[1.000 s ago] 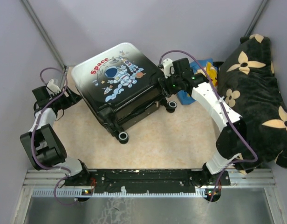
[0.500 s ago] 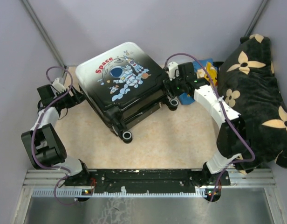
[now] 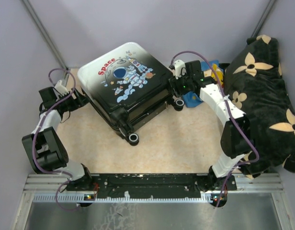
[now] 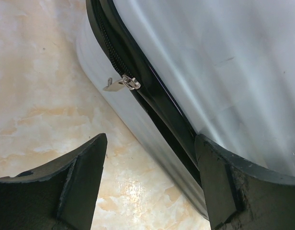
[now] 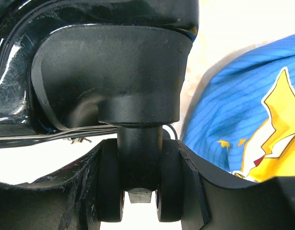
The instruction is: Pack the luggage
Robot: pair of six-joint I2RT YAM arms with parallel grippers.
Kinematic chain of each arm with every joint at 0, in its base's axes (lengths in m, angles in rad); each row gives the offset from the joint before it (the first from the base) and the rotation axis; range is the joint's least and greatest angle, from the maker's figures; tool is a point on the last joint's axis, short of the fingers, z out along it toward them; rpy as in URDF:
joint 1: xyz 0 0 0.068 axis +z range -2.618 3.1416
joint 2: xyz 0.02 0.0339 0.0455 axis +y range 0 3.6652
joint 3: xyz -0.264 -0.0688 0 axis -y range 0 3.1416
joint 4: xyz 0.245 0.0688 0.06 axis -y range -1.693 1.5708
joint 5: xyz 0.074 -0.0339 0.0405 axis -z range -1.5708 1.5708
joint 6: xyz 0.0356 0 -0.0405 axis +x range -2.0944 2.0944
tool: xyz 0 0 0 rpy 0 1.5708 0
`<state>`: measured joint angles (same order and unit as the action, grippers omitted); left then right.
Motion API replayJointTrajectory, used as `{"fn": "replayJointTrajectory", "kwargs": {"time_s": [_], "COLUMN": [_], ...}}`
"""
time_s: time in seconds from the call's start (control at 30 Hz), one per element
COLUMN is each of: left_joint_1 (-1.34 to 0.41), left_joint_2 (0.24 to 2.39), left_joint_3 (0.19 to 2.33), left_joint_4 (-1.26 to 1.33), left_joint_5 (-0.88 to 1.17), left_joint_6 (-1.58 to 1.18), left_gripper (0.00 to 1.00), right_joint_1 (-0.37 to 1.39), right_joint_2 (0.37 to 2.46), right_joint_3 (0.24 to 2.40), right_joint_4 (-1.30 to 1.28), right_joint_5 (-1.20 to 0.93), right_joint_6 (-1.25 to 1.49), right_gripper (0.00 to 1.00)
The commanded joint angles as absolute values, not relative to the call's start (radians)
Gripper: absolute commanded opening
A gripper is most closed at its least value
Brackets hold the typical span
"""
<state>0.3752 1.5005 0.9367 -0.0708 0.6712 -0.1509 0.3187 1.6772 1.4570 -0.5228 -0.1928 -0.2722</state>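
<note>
Wide open at the left gripper (image 4: 150,143), with the zipper pull (image 4: 121,84) of the luggage (image 3: 123,81) just ahead of the fingertips. Clamped on the luggage's black wheel (image 5: 111,184) at the right gripper (image 5: 138,160), blue cloth (image 5: 224,110) just beside, off to its right.

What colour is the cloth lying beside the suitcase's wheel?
Blue cloth with a yellow cartoon print; clearest in the right wrist view.
</note>
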Motion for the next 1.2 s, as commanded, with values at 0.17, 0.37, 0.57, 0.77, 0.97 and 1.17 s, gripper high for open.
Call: {"fn": "replayJointTrajectory", "kwargs": {"time_s": [0.17,0.37,0.57,0.77,0.97,1.17], "left_joint_1": [0.362,0.362,0.363,0.377,0.380,0.390], "left_joint_2": [1.496,1.497,1.484,1.451,1.418,1.356], "left_joint_3": [0.930,0.939,0.977,1.022,1.049,1.068], "left_joint_4": [-0.075,-0.081,-0.148,-0.206,-0.247,-0.261], "left_joint_5": [0.669,0.673,0.670,0.677,0.695,0.736], "left_joint_6": [-0.123,-0.121,-0.076,-0.019,0.024,0.100], "left_gripper": [0.80,0.80,0.85,0.87,0.86,0.88], "right_joint_1": [0.252,0.211,0.115,0.147,0.239,0.277], "right_joint_2": [1.583,1.412,1.259,1.041,1.089,1.288], "right_joint_3": [1.415,1.238,1.055,0.681,0.460,0.369], "right_joint_4": [-0.344,-0.302,-0.205,0.254,0.618,1.036], "right_joint_5": [-0.270,-0.345,-0.450,-0.484,-0.445,-0.442], "right_joint_6": [-0.233,-0.205,-0.137,0.056,0.084,0.095], "right_gripper": [0.70,0.96,0.98,0.92,0.86,0.81]}}
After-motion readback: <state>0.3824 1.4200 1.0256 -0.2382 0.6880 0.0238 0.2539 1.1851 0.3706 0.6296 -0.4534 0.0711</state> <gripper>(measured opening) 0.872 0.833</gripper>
